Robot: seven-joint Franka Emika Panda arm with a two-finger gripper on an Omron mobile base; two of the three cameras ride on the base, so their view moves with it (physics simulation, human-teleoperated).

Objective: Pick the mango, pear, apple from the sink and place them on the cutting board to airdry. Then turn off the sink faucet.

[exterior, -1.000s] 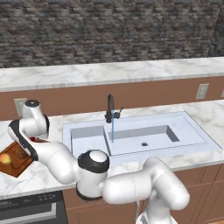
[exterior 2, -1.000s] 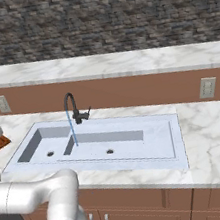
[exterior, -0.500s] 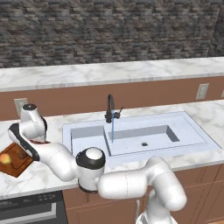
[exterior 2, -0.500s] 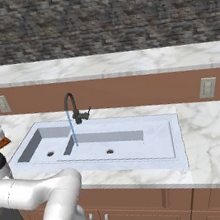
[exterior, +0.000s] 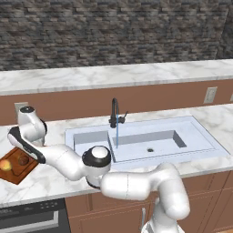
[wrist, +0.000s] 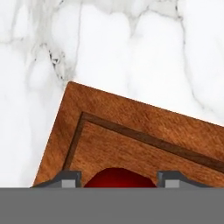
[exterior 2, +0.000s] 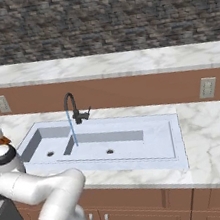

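Two fruits, the mango [exterior: 5,165] and pear [exterior: 23,160], already lie on the cutting board [exterior: 16,175]. The gripper [wrist: 118,178] grasps the apple [wrist: 119,178] just above the board, nearer it than a second ago. The sink faucet [exterior: 114,116] runs, not yet turned off.
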